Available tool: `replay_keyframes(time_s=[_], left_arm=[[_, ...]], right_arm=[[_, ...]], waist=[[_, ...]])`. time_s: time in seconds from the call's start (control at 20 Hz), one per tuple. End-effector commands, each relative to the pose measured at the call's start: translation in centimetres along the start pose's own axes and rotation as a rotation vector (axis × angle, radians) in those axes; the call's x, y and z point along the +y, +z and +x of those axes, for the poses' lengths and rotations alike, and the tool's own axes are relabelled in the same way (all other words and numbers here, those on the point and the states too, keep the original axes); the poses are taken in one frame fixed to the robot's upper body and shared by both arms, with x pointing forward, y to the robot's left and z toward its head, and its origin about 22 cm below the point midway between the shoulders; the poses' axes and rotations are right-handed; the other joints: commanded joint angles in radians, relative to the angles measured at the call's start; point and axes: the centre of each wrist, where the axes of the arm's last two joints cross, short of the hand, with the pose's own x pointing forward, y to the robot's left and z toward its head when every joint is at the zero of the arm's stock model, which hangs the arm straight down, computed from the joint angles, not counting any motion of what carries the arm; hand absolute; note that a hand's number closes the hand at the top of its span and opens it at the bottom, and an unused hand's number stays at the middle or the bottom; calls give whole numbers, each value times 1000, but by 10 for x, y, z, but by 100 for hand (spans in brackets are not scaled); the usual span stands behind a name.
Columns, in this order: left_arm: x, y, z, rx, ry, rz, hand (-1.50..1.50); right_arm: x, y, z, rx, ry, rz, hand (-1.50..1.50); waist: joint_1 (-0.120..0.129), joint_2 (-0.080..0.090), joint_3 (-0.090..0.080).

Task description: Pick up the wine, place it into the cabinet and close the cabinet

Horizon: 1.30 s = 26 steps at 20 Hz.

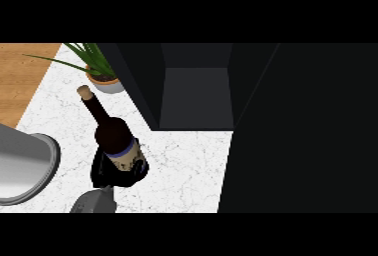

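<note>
The wine bottle (113, 134) is dark glass with a cork and a blue-edged label, and its neck leans toward the upper left. It sits over the white marble counter (177, 165), left of the cabinet. My left hand (118, 174) is shut on the bottle's lower part, its black fingers curled round the base and hiding it; the grey forearm comes in from the lower edge. The dark cabinet (196, 95) stands open at the back, its inside showing as a grey recess. Its door (295, 130) fills the right side of the view. My right hand does not show.
A small potted plant (103, 80) stands at the back of the counter, just left of the cabinet and behind the bottle's cork. A large grey rounded shape (22, 165) fills the left edge. Wood surface (22, 75) lies beyond the counter's left edge.
</note>
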Motion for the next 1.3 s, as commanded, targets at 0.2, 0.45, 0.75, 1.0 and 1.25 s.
replay_keyframes(time_s=[0.2, 0.45, 0.75, 1.0, 1.25], left_arm=[[-67, 5, 5, 24, 15, 0, 150], [-69, 24, 2, 52, 43, 29, 150], [-111, 0, -14, 102, 33, 64, 150], [-115, -2, -26, 96, 13, 99, 150], [-97, 3, -52, 80, 15, 96, 150]], right_arm=[[14, 11, 25, -6, -36, 21, -150], [2, 13, 7, -14, -21, 16, -150], [14, 7, 16, -19, -19, 23, -150], [-11, 9, -5, 5, -5, 21, -150], [-7, -3, 3, 8, -15, 14, -150]], waist=[[-3, 0, -1], [-3, 2, -1], [-8, 3, -1], [-9, 3, -1], [-10, 4, -1]])
